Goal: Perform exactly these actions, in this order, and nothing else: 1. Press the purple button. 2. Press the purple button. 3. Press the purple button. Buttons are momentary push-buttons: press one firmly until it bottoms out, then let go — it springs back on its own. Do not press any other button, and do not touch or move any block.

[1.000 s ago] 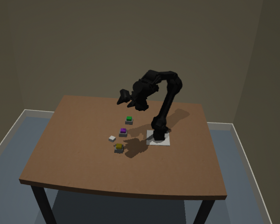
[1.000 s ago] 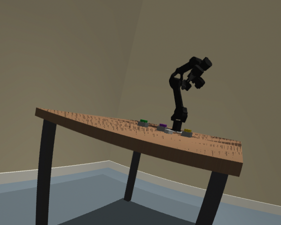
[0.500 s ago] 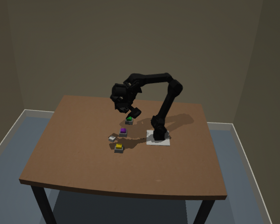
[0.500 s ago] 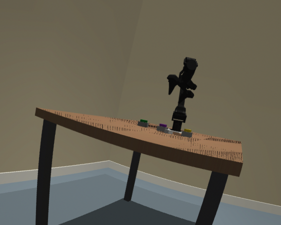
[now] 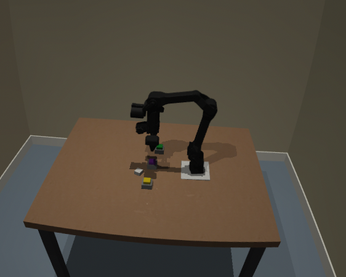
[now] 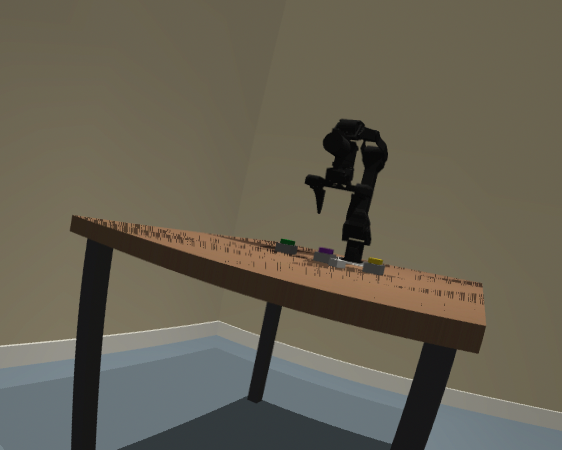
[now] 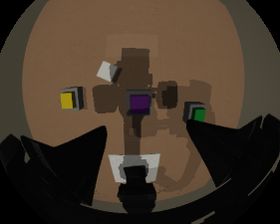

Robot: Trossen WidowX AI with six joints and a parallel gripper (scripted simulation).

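The purple button (image 5: pixel 152 161) (image 6: pixel 326 251) (image 7: pixel 140 104) sits on a grey base, between the other two buttons, with its cap up. My gripper (image 6: pixel 340 218) (image 7: pixel 147 127) points down and is open and empty, with its fingers wide apart. It hangs well above the purple button and touches nothing. In the wrist view the purple button lies near the middle, a little above the gap between the fingertips. In the top view the near finger hides the far one.
The green button (image 5: pixel 159 146) (image 6: pixel 287 242) (image 7: pixel 199 114) is at one side of the purple one, partly behind a fingertip in the wrist view. The yellow button (image 5: pixel 146 180) (image 6: pixel 375 261) (image 7: pixel 67 101) is at the other. A white block (image 5: pixel 138 171) (image 7: pixel 108 72) lies near the purple button.
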